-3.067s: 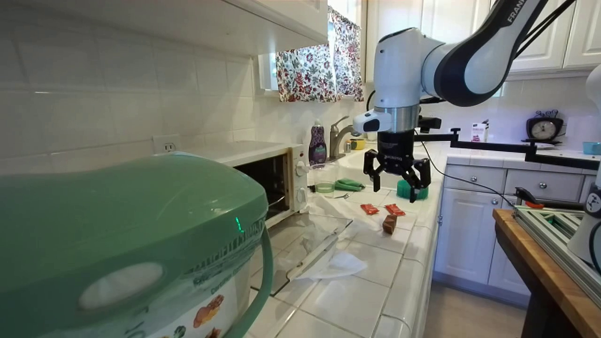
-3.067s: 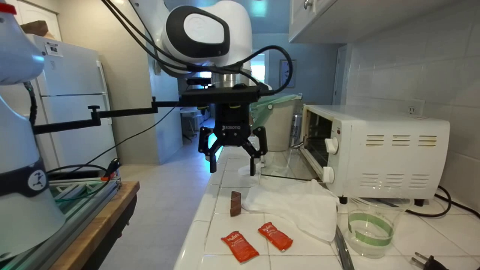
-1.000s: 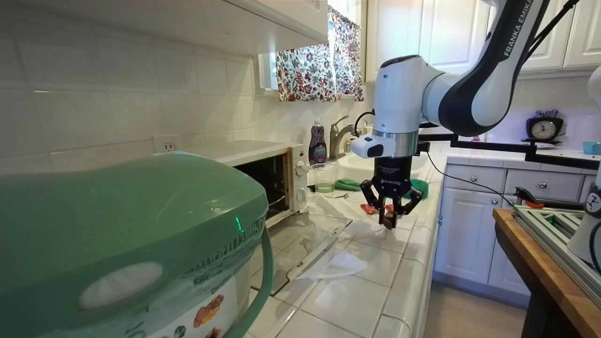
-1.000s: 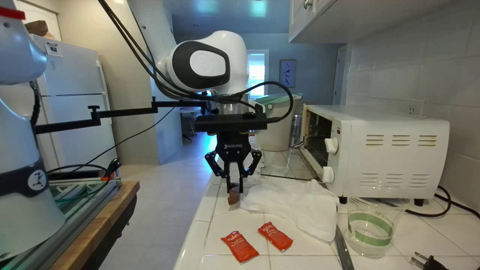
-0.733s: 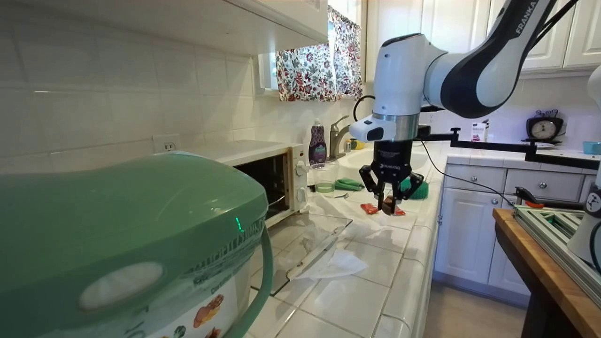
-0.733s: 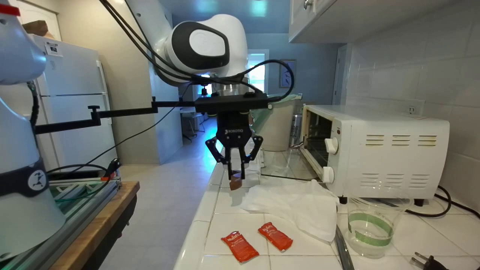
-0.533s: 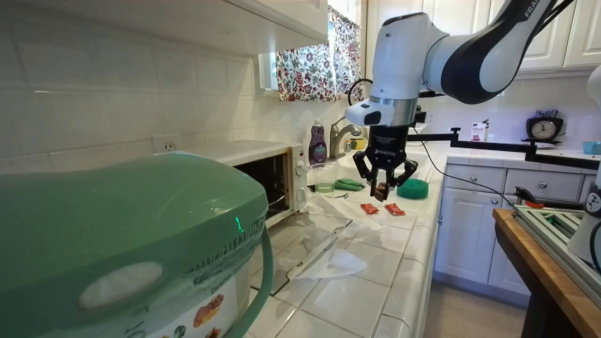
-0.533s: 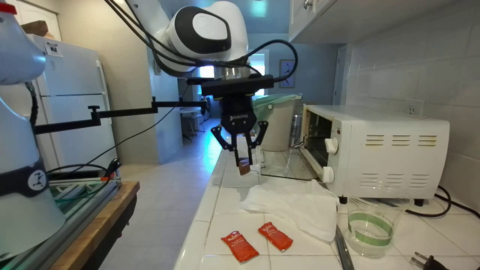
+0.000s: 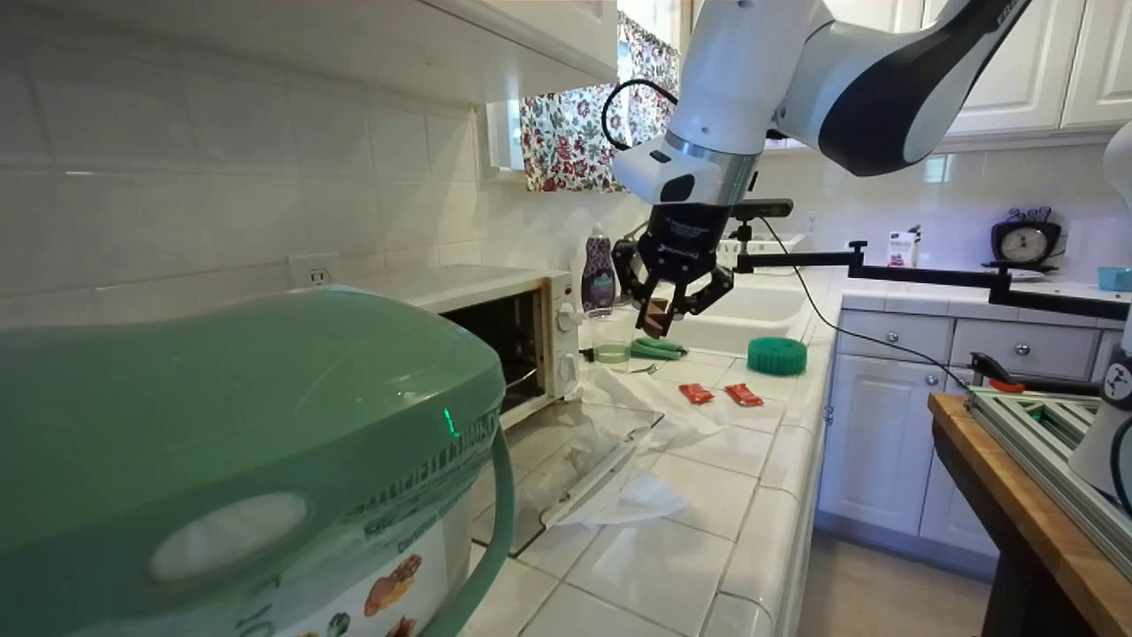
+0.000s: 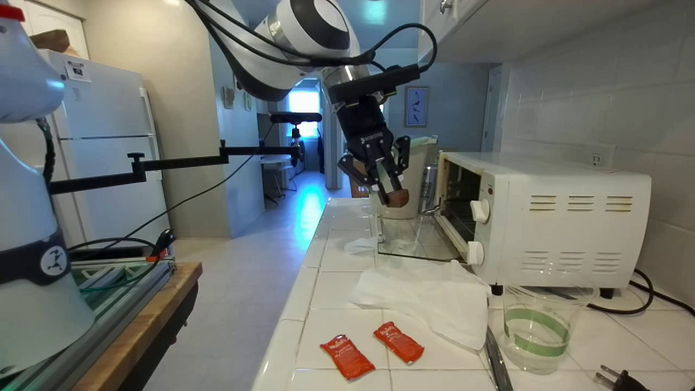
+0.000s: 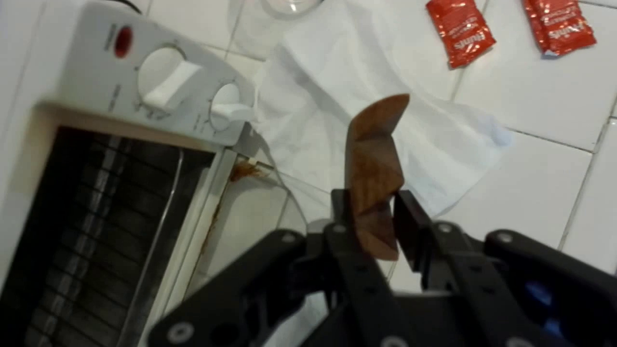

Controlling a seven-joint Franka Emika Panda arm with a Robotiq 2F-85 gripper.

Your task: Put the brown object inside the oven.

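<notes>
The brown object (image 11: pixel 373 168), a small ridged lump, is pinched between my gripper's fingers (image 11: pixel 409 217) in the wrist view. My gripper (image 10: pixel 394 193) is shut on it and holds it above the counter, tilted, with its fingertips pointing down toward the oven side. In an exterior view the brown object (image 9: pixel 655 322) hangs in front of the sink area. The white oven (image 10: pixel 575 217) stands beside it, its front uncovered and its dark inside with a wire rack (image 11: pixel 96 231) showing. Its glass door (image 10: pixel 418 239) is folded down flat over the counter, below the gripper.
A white napkin (image 10: pixel 429 298) and two red packets (image 10: pixel 347 357) lie on the counter. A clear cup (image 10: pixel 537 331) and a metal utensil (image 10: pixel 497 361) are near the oven's side. A big green-lidded container (image 9: pixel 265 416) stands by the oven's far end; a green round item (image 9: pixel 776 356) is near the sink.
My gripper came down, shut on the brown object and lifted it off the counter. In the last half second it moved toward the oven, rose a little and tilted.
</notes>
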